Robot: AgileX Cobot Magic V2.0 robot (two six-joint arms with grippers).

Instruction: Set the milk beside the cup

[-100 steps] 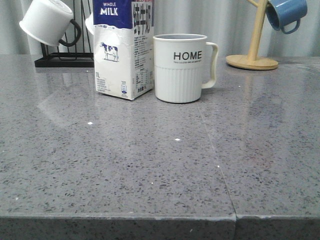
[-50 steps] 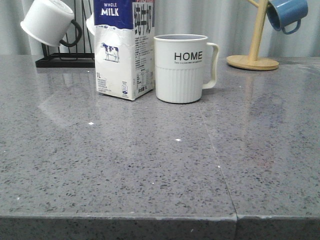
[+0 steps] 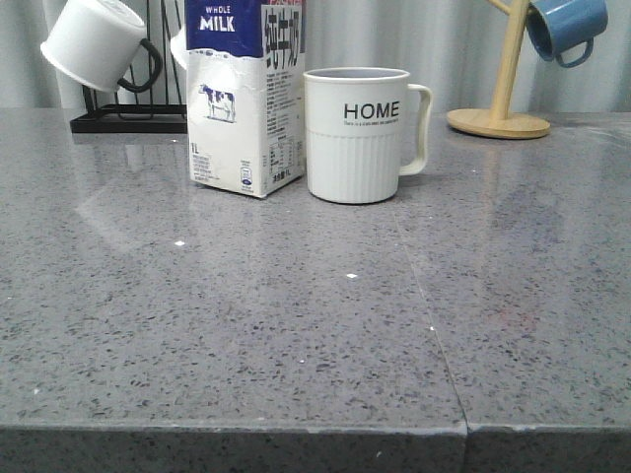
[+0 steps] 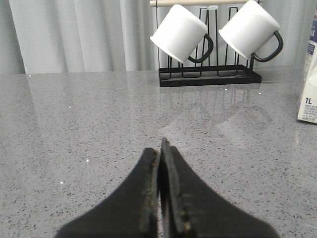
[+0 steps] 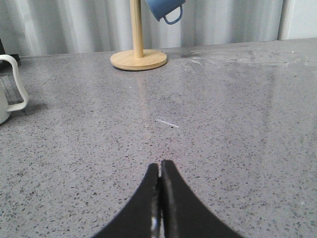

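Observation:
The milk [image 3: 244, 99], a tall white carton with a blue "WHOLE MILK" band and a cow picture, stands upright on the grey table, close beside the left of the cup [image 3: 357, 135]. The cup is a white ribbed mug marked "HOME", its white handle to the right. Only the carton's edge [image 4: 309, 94] shows in the left wrist view, and only the cup's handle [image 5: 15, 84] in the right wrist view. My left gripper [image 4: 160, 148] is shut and empty, low over the table, well short of the carton. My right gripper [image 5: 160, 168] is shut and empty, to the right of the cup.
A black wire rack [image 4: 210, 77] with two white black-handled mugs [image 4: 181, 33] stands at the back left. A wooden mug tree [image 3: 500, 118] with a blue mug [image 3: 564, 27] stands at the back right. A seam in the tabletop [image 3: 424, 305] runs front to back.
The view shifted very slightly between one second ago and half a second ago. The milk and the cup stand as before.

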